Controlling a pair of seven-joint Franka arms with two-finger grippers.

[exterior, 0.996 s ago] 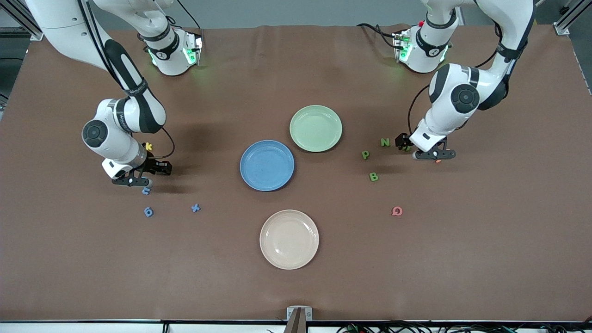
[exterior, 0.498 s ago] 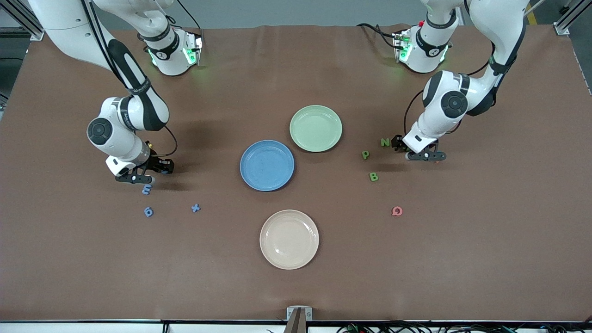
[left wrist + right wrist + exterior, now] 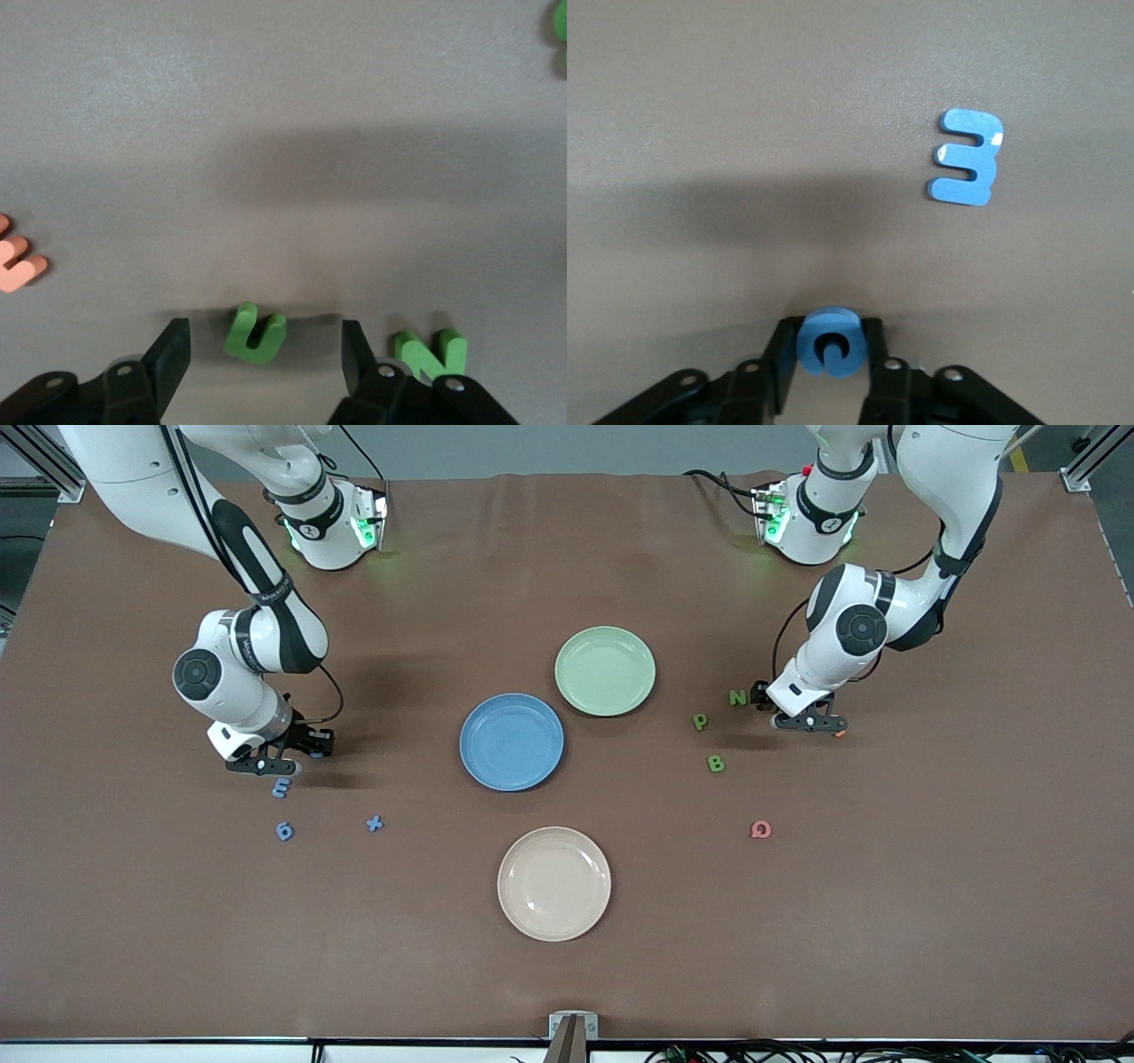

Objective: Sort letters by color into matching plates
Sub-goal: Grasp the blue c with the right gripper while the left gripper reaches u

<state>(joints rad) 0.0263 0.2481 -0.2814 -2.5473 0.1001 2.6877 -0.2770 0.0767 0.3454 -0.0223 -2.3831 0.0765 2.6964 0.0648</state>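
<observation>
In the right wrist view my right gripper [image 3: 830,335] is shut on a round blue letter [image 3: 830,343], low over the table at the right arm's end [image 3: 275,760]. A blue E [image 3: 281,786] [image 3: 967,157], a blue 6 [image 3: 284,831] and a blue cross [image 3: 375,823] lie close by. My left gripper [image 3: 264,332] stands open around a green U [image 3: 255,332], its fingers [image 3: 174,347] clear of it on both sides. A green N [image 3: 738,697] [image 3: 431,354] lies beside it, with a green P [image 3: 700,721] and B [image 3: 716,763] nearer the camera. The blue plate [image 3: 512,741] and green plate [image 3: 605,670] hold nothing.
A cream plate [image 3: 554,883] sits nearer the camera than the blue plate. A pink Q [image 3: 760,829] lies nearer the camera than the green B. An orange letter [image 3: 16,257] lies beside my left gripper [image 3: 804,722].
My right gripper has closed on the round blue letter. My left gripper has shifted a little toward the green N and narrowed around the green U.
</observation>
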